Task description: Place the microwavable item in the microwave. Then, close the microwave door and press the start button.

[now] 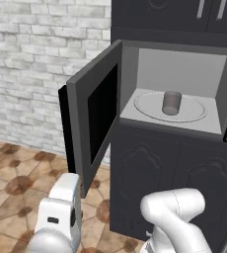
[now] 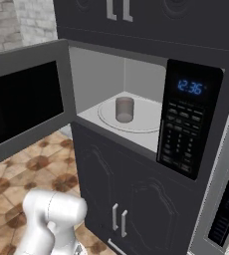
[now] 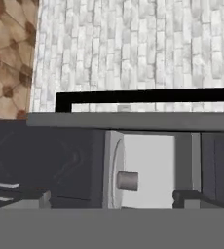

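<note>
End effector spread, holding nothing, cup ahead between its tips (upright on turntable), microwave door swung open.

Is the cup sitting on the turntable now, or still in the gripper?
Touching the turntable: in the right base view the cup stands upright on it, nothing gripping it.

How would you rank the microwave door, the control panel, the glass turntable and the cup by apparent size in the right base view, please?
1. microwave door, though it swings nearer the camera, which enlarges it
2. control panel
3. glass turntable, seen foreshortened, so close to the panel
4. cup, clearly smallest
</note>
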Available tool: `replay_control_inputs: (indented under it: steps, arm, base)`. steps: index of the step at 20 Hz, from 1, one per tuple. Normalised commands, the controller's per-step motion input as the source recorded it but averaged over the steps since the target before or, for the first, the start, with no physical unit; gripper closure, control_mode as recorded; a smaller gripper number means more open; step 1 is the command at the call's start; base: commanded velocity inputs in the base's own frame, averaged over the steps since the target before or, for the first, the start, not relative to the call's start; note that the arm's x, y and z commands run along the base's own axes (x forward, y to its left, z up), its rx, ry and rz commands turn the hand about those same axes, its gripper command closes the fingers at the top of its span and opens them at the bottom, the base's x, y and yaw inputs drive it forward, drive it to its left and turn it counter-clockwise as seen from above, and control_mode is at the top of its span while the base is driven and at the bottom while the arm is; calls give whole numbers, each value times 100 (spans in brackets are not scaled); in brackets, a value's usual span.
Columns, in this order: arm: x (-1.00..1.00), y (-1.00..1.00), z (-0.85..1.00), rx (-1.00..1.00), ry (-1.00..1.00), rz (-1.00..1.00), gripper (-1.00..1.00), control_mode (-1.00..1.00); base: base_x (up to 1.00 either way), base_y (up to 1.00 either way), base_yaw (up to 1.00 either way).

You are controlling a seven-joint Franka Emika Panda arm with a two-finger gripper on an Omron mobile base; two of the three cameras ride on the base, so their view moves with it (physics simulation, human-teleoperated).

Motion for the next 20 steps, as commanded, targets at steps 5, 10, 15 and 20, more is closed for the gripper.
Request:
replay_control_inputs:
  steps: [5, 10, 15, 20]
  arm:
    - [100, 85, -32, -25, 19, 0, -100, -100]
    - [100, 51, -11, -16, 16, 0, -100, -100]
    - [99, 26, -13, -9, 14, -7, -100, -100]
    - [87, 0, -11, -2, 10, -18, -100, -100]
  base:
    - [0, 0, 0]
    - [0, 0, 0]
    - [0, 0, 0]
    - [0, 0, 0]
